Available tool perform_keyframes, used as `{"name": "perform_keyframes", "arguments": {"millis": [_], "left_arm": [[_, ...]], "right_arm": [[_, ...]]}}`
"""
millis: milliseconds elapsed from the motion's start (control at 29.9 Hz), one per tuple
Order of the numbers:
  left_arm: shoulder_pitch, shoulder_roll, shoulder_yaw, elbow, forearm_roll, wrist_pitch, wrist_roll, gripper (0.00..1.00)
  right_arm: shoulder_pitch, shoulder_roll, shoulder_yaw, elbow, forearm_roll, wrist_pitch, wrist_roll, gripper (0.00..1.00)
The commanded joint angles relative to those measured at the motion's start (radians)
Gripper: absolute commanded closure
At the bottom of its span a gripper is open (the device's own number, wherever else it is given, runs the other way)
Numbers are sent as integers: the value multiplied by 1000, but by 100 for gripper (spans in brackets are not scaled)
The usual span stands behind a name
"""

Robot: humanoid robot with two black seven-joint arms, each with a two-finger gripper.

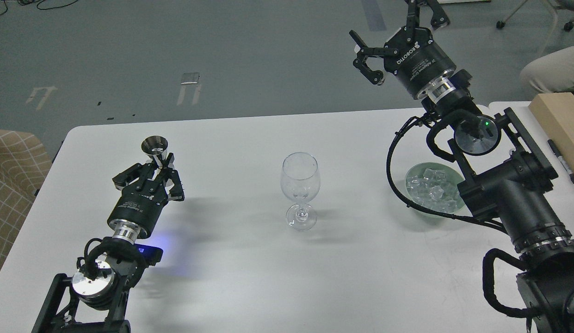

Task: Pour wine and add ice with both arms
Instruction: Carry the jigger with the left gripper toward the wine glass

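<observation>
An empty clear wine glass stands upright at the middle of the white table. A small steel funnel-shaped cup is held up off the table at the left. My left gripper is closed around its lower part; the base is hidden by the fingers. A pale green bowl at the right holds a heap of clear ice, partly hidden by my right arm. My right gripper is open and empty, raised high beyond the table's far edge, above and behind the bowl.
A pale wooden block and a black pen lie at the table's right edge. A seated person's leg is beyond it. A checked cushion sits off the left edge. Grey floor lies beyond the table.
</observation>
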Motion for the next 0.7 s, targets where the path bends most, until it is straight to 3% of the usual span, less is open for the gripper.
{"name": "perform_keyframes", "arguments": {"millis": [0, 368, 669], "left_arm": [[-16, 35, 38, 0, 0, -3, 1, 91], [-71, 121, 90, -3, 2, -22, 2, 91], [-85, 141, 118, -73, 2, -8, 16, 91]], "right_arm": [[0, 0, 1, 0, 0, 0, 0, 0], [3, 0, 1, 2, 0, 0, 0, 0], [3, 0, 1, 2, 0, 0, 0, 0]]}}
